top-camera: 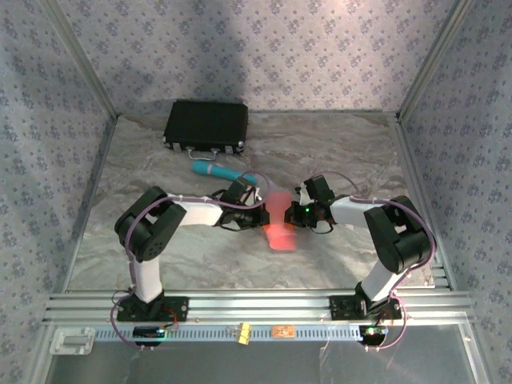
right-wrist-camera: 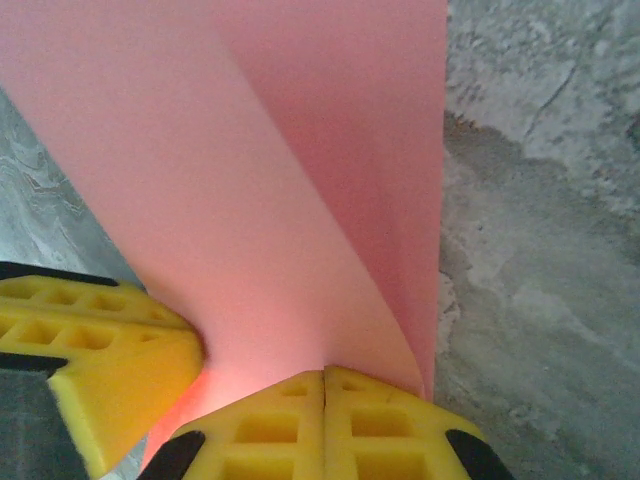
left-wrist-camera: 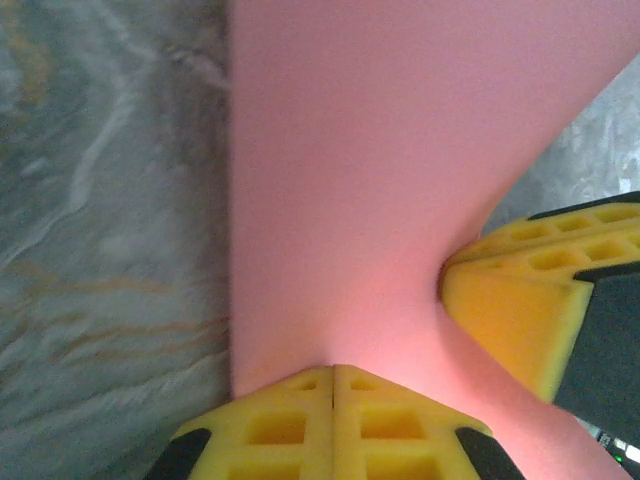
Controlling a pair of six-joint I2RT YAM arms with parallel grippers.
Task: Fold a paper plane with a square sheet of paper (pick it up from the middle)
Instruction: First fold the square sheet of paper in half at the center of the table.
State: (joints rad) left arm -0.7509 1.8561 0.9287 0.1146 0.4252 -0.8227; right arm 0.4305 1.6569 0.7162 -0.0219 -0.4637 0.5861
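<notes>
**A:** Which step is this?

**B:** An early fold, I'd say. The left claw [left-wrist-camera: 333, 378] is clamped shut on one edge of the paper [left-wrist-camera: 370, 180], and the right claw [right-wrist-camera: 323, 380] is pinched shut on the edge facing it. The two claws are close together, tips nearly meeting, with the sheet between them.

**A:** So where is the paper exactly?

**B:** It stretches away from both sets of fingertips and bows over the surface [right-wrist-camera: 540, 200]. It looks lifted, but I can't tell whether its far end touches down.

**A:** How does it look?

**B:** It's salmon-pink, thin and smooth. From the right wrist, one layer curls over another, more a soft roll than a sharp crease. There's no point or centre line, so it's nowhere near a plane.

**A:** What does the next move need?

**B:** Probably bringing the two held edges level so the corners match, then laying the sheet down and pressing along the bend. Paper this thin will buckle or slip askew if one claw pulls harder than the other, so both need to move evenly.
</notes>
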